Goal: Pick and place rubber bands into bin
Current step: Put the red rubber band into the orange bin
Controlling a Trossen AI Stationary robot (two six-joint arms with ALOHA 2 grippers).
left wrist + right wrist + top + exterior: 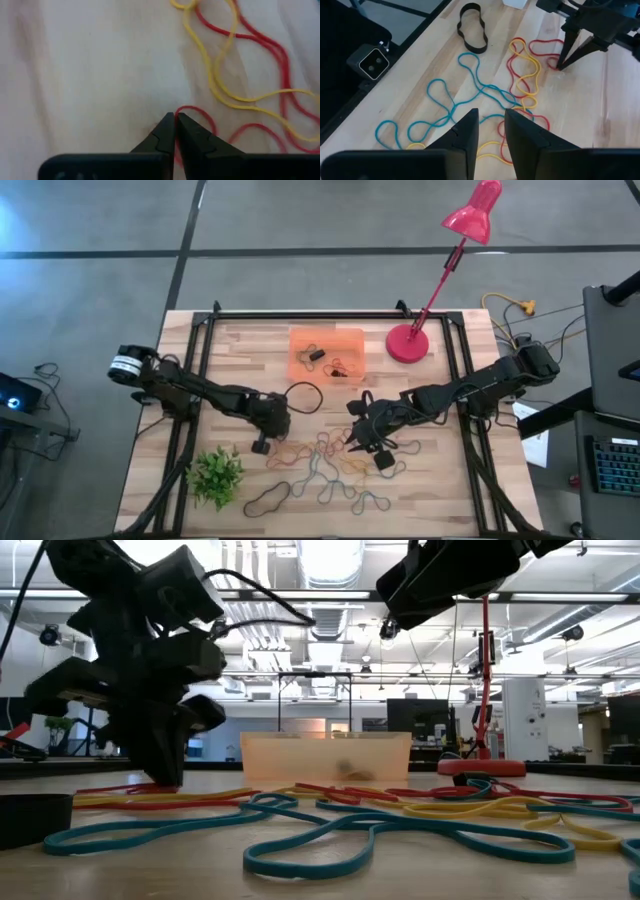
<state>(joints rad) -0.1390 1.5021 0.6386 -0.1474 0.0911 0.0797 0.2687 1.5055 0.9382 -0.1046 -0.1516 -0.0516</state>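
Bin (327,340) sat at the table's (240,360) twelve o'clock, lamp base (407,344) at its three o'clock. Rubber bands (330,465) lay at the bin's six o'clock; plant (216,475) at their nine o'clock.

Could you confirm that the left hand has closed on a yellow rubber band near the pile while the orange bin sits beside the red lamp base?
Not quite: the left hand has closed on a red rubber band, not a yellow one, as the left wrist view shows. The orange bin does sit beside the red lamp base.
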